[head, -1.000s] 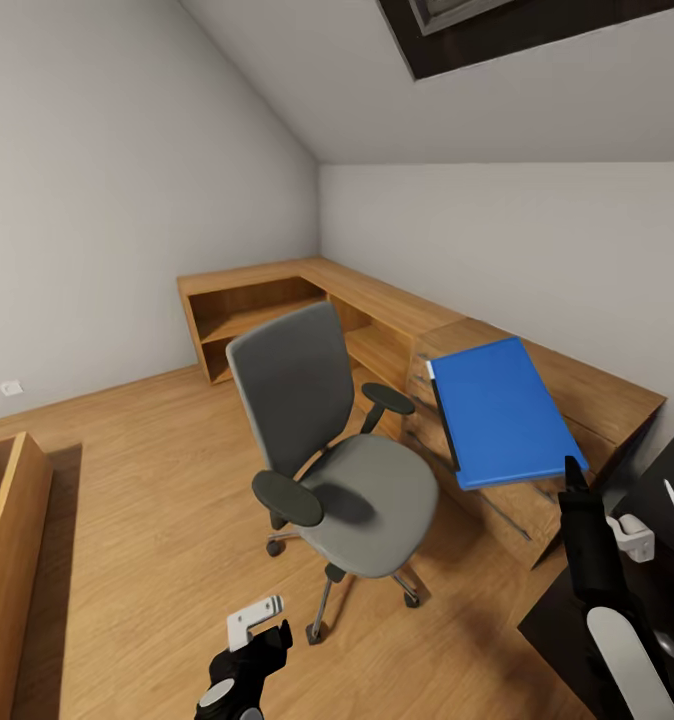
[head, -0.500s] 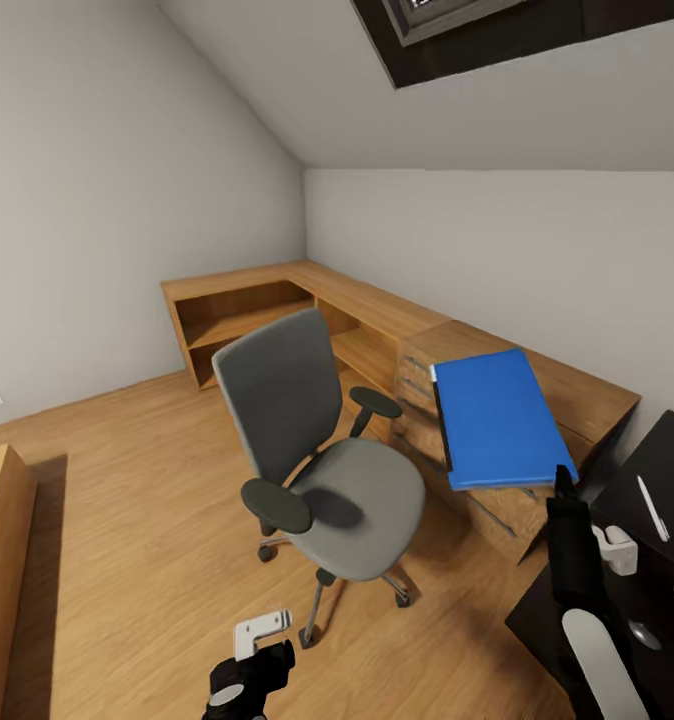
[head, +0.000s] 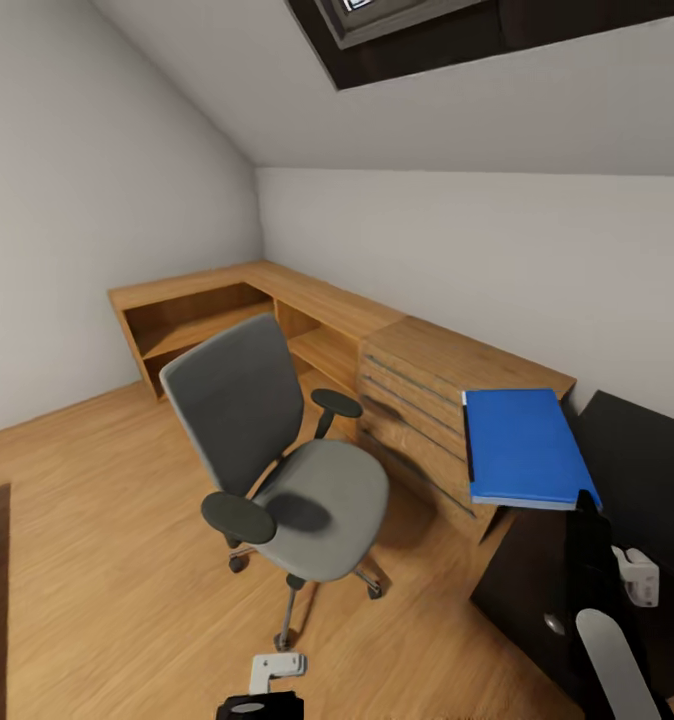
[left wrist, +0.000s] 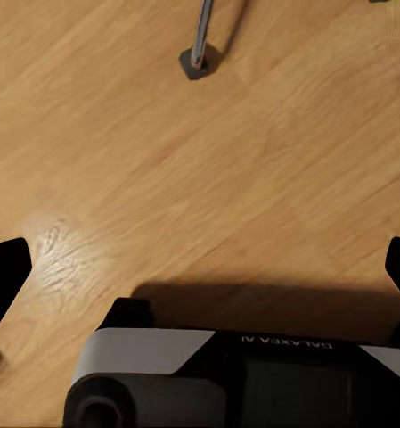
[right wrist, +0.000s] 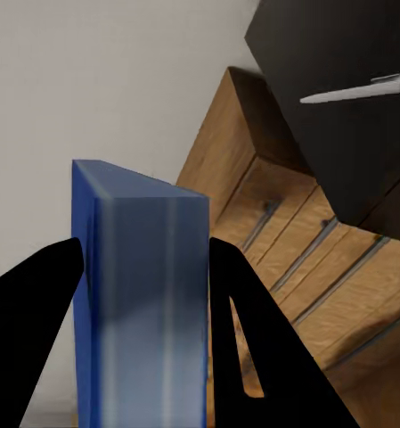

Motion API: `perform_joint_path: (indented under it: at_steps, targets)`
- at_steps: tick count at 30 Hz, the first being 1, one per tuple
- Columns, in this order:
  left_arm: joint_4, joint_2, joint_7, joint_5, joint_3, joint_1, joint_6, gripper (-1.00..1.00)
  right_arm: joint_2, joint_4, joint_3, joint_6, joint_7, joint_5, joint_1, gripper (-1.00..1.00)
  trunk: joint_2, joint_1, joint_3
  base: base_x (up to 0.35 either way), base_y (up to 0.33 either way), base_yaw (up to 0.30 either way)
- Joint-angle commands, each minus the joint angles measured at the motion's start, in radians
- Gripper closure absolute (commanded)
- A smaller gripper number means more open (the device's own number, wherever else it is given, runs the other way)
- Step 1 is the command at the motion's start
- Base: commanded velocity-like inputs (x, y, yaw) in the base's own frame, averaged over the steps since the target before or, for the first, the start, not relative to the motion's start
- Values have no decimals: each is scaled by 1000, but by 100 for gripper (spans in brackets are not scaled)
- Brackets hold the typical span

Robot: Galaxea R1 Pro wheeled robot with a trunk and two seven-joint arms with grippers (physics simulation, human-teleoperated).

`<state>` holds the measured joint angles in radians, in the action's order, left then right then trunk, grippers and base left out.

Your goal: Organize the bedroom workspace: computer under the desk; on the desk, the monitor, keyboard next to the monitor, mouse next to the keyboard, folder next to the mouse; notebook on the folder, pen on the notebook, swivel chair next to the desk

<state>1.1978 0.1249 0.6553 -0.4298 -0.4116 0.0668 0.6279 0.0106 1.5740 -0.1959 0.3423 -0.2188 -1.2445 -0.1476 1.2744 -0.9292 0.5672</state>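
Note:
The blue folder [head: 522, 445] hangs flat in the air over the corner where the wooden drawer unit meets the black desk [head: 637, 450]. My right gripper [head: 584, 500] is shut on its near edge; in the right wrist view the folder [right wrist: 142, 303] sits between both black fingers [right wrist: 30, 312]. A pale pen [right wrist: 355, 89] lies on the black desk [right wrist: 342, 134] beyond it. The grey swivel chair [head: 287, 460] stands on the floor left of the drawers, with nothing on its seat. My left gripper [head: 262, 690] hangs low over the floor, open, in front of the chair.
A light wooden L-shaped counter [head: 307, 300] with open shelves and a drawer unit [head: 417, 420] runs along the left and back walls. Wooden floor [head: 97, 560] spreads left of the chair. A chair leg with its castor [left wrist: 200, 58] shows beyond the left gripper [left wrist: 200, 276].
The camera has swung to the right, so the room has slid left in the picture. The right gripper has carried the folder lower and flatter, closer to the black desk.

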Motion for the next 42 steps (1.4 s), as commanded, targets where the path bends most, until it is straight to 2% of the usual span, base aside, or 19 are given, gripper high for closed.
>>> perform_joint_path:
  at_steps: [1,2,6,9,10,14,19,26,32,42]
  targets:
    - [-6,3,10,-9,-3,1,1,-100,2,1,-7,5,-4,-11,-1,100,-7,4,-1,0,0,-266]
    - [-10,4,10,-9,-4,1,1,-100,3,1,-14,5,-4,-16,-2,100,-14,8,-4,0,0,-267]
    - [-23,8,10,-8,-5,1,0,-100,24,-2,-78,-2,-2,-128,-4,100,-28,15,-7,0,0,-272]
    - [-31,9,10,-6,-12,1,-7,-100,38,-4,-92,-10,6,-160,-3,100,-28,15,-4,0,0,-275]
    - [-54,9,10,-6,-35,1,-26,-100,40,-5,-96,-17,8,-163,-3,100,-28,15,-4,0,0,-276]
    - [-99,10,10,-6,-59,1,-63,-100,47,-5,-121,-25,10,-165,-3,100,-28,15,0,0,0,-276]
    - [-107,11,10,-7,-63,1,-69,-100,49,-6,-127,-26,10,-165,-3,100,-28,15,4,0,0,-276]
    - [-112,11,10,-9,-62,1,-72,-100,53,-9,-156,-26,10,-164,-3,100,-28,15,9,0,0,-280]
    - [-144,14,10,-9,-65,1,-146,-100,65,-9,-172,-26,9,-164,-3,100,-28,15,13,0,0,-285]
    - [-158,17,10,-8,-65,1,-162,-100,65,-9,-175,-23,10,-164,-3,100,-28,15,16,0,0,-296]
